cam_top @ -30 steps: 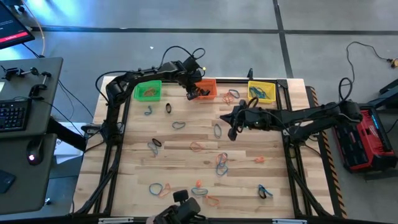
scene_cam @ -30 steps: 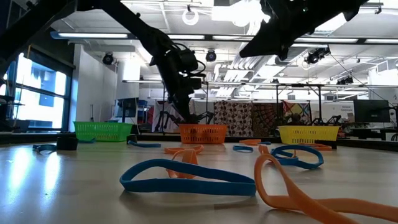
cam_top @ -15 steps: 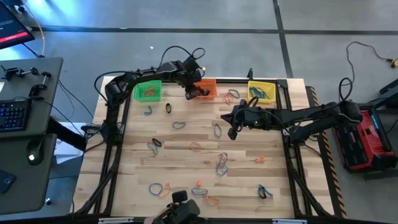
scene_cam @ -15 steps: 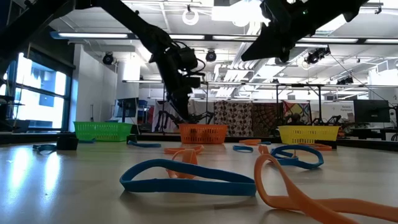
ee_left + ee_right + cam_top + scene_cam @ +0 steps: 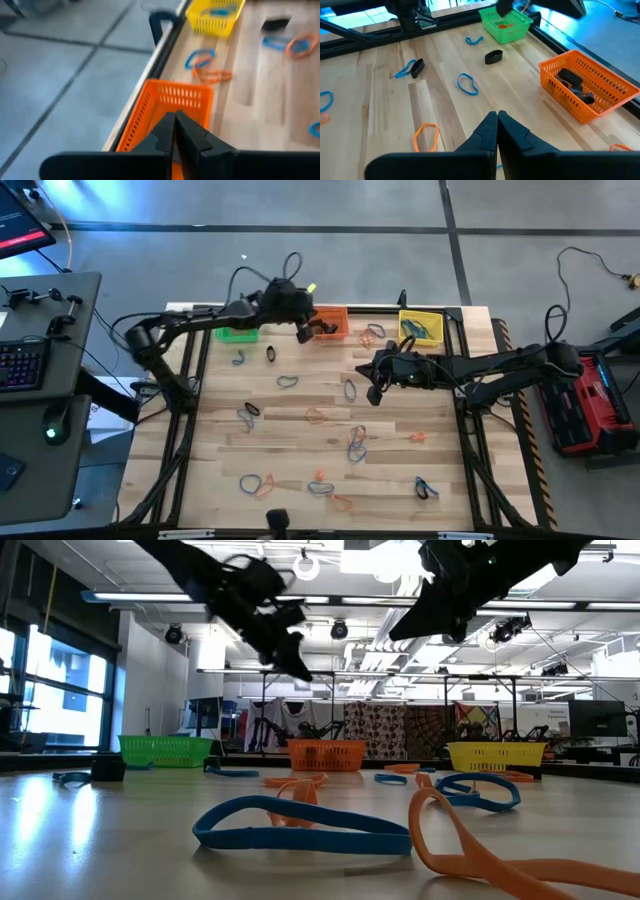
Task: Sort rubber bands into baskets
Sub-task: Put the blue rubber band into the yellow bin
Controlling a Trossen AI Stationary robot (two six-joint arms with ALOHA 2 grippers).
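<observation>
Three mesh baskets stand along the table's far edge: green (image 5: 238, 332), partly under my left arm, orange (image 5: 331, 322) and yellow (image 5: 420, 326). Several rubber bands lie loose on the wooden table, such as a blue one (image 5: 287, 381) and an orange one (image 5: 317, 416). My left gripper (image 5: 305, 331) is shut and empty, high above the orange basket's left end (image 5: 170, 107); it also shows in the low view (image 5: 298, 668). My right gripper (image 5: 373, 387) is shut and empty above the table's middle, with the orange basket (image 5: 587, 92) and the green basket (image 5: 506, 24) ahead of it.
Black bands lie in the orange basket (image 5: 572, 82), and an orange band lies in the green one (image 5: 504, 25). A blue-and-orange pair (image 5: 372, 333) lies between the orange and yellow baskets. Large blue (image 5: 300, 825) and orange (image 5: 480, 850) bands lie near the front edge. Black frame rails run along both table sides.
My left gripper has risen from just over the orange basket to well above it, and its arm has swung out toward the table's left edge. My right arm has kept still.
</observation>
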